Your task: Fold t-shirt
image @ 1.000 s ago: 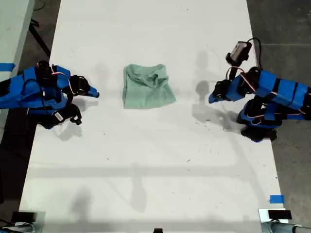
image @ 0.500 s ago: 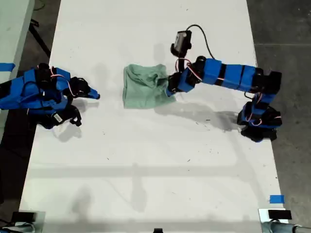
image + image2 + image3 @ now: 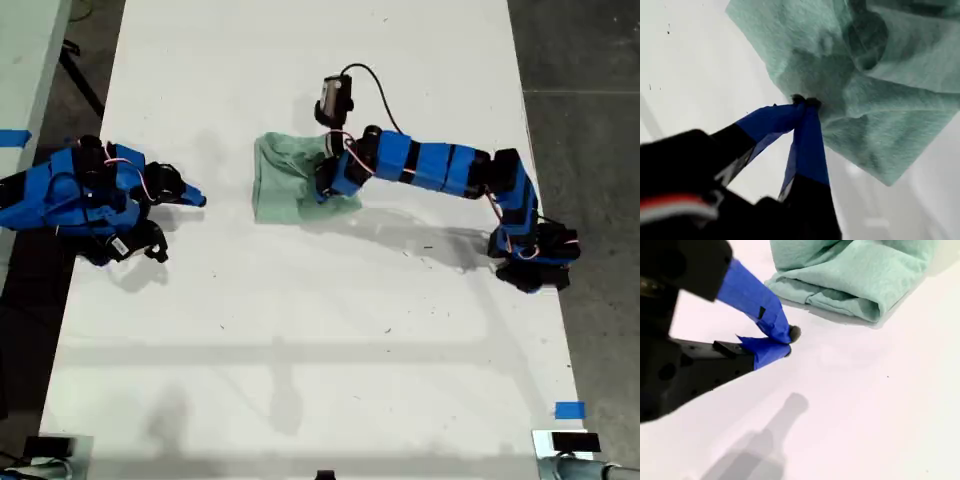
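1. Since a second ago, the arm at the exterior view's right has swung from its folded rest pose out across the table [image 3: 300, 380] to the t-shirt [image 3: 290, 185]; the other arm has not moved.
2. That reaching arm carries the first gripper [image 3: 804, 101], as the first wrist view shows cloth at its blue-taped tips. Its jaws are pressed together on a pinch of the shirt's edge.
3. The second gripper [image 3: 786, 341] rests low over bare table near the shirt, at the exterior view's left. Its tips sit almost together with nothing between them.
4. The t-shirt lies as a compact, rumpled bundle in the far half of the table, roughly midway between its two long edges.
5. To do this step well, the first gripper likely needs only the top layer in its pinch, lifted just enough to clear the bundle, then drawn slowly so the fold lands flat and the lower layers do not drag.
6. The free gripper could pin the opposite edge to stop sliding.
7. No brand, label or writing can be read; the shirt is plain.
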You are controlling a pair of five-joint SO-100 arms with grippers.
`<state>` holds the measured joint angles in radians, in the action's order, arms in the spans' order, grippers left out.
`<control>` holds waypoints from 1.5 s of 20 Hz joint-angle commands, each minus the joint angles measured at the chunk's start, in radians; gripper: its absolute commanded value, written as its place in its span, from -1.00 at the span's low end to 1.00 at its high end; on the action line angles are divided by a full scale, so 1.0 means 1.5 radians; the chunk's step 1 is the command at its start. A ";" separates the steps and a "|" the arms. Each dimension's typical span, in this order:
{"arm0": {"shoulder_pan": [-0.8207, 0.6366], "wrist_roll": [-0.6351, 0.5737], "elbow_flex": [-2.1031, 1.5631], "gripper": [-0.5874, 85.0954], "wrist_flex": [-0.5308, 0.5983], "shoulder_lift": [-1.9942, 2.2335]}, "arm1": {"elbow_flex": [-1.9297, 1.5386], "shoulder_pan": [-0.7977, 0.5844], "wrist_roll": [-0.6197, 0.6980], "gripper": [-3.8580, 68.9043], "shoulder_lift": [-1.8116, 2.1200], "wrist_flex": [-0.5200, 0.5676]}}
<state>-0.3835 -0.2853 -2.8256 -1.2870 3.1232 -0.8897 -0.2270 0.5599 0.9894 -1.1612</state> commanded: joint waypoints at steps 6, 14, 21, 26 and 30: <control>0.006 0.009 0.007 -0.98 0.012 0.000 | 0.086 -0.029 0.045 -0.93 0.011 0.035; 0.006 0.010 0.006 -0.98 0.012 0.000 | 0.081 -0.057 0.057 -0.93 -0.027 0.102; 0.009 0.014 0.006 -0.98 0.012 0.000 | 0.004 -0.207 0.100 -0.93 -0.021 0.311; 0.010 0.016 0.003 -0.98 0.013 0.002 | 0.024 -0.344 0.162 -0.93 -0.011 0.343; 0.009 0.016 0.002 -0.98 0.013 0.002 | 0.003 -0.395 0.178 -0.93 0.052 0.280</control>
<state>-0.3789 -0.2700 -2.8287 -1.2870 3.1247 -0.8974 -0.8023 0.8007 0.9097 -0.7041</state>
